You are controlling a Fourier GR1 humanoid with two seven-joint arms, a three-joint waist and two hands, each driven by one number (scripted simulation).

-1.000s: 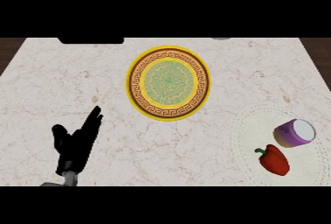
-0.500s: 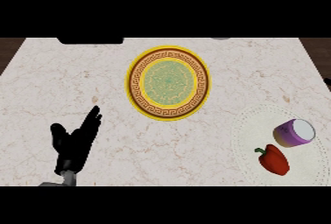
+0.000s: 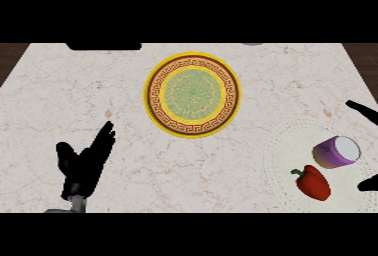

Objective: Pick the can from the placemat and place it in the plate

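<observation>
Two hands show. We see the left hand [image 3: 85, 167] at lower left, fingers straight, holding nothing. The right hand [image 3: 362, 110] at the right edge is spread wide, clear of the can [image 3: 337, 152], which lies on the placemat [image 3: 286, 147] beside a pepper [image 3: 313, 182], well apart from the plate [image 3: 193, 95].

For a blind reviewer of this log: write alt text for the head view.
A purple can sits on a pale placemat at right beside a red bell pepper, the right hand open at the edge, fingers flanking the can, not touching it. A yellow-rimmed plate lies empty at upper centre; the left hand rests open lower left.
</observation>
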